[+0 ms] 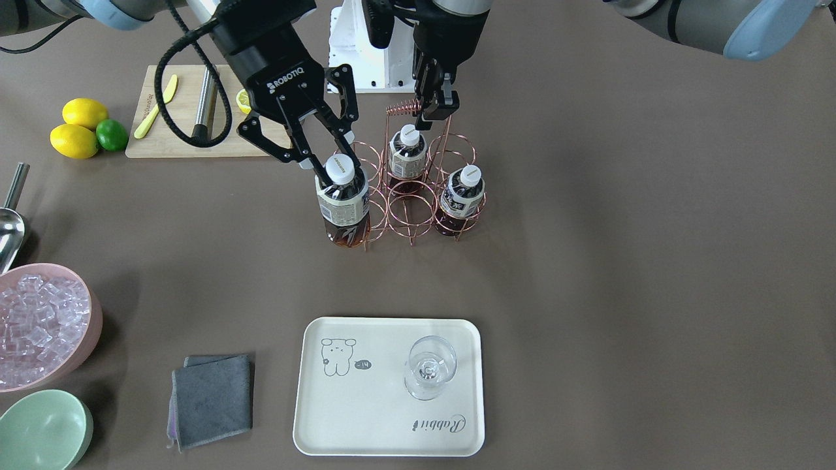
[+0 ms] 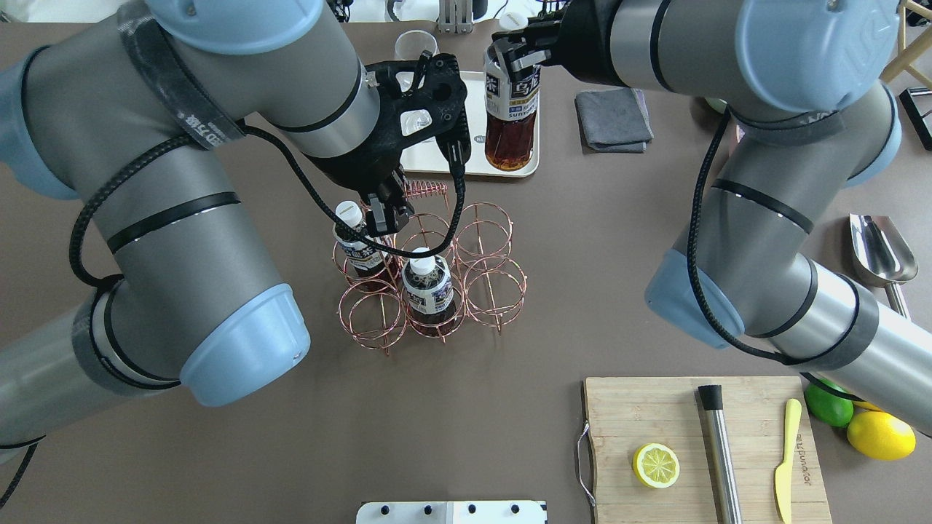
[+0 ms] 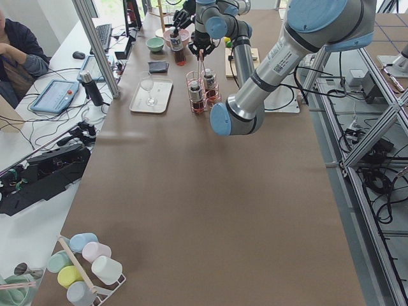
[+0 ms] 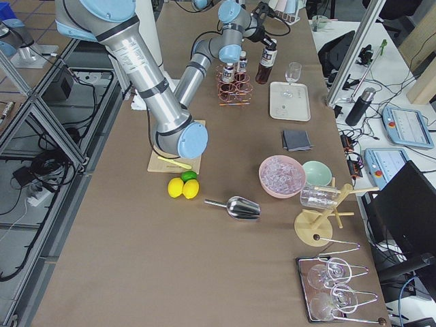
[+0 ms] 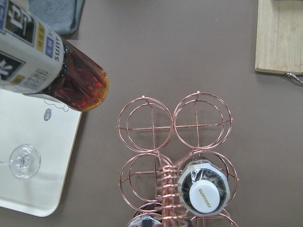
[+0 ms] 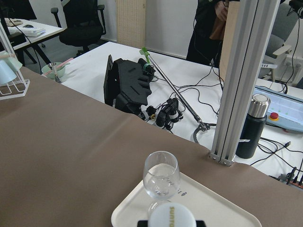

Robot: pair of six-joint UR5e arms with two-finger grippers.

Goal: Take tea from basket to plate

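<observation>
right gripper (image 1: 337,168): clenched on tea (image 1: 341,205) neck; tea raised clear of basket (image 1: 413,228)
left gripper (image 1: 435,113): clamped on basket handle (image 1: 403,106)

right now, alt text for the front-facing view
The right gripper holds a tea bottle by its cap beside the wire basket, whose handle the left gripper pinches. Two more bottles stand in it; a tray with a glass lies nearer the camera.
</observation>
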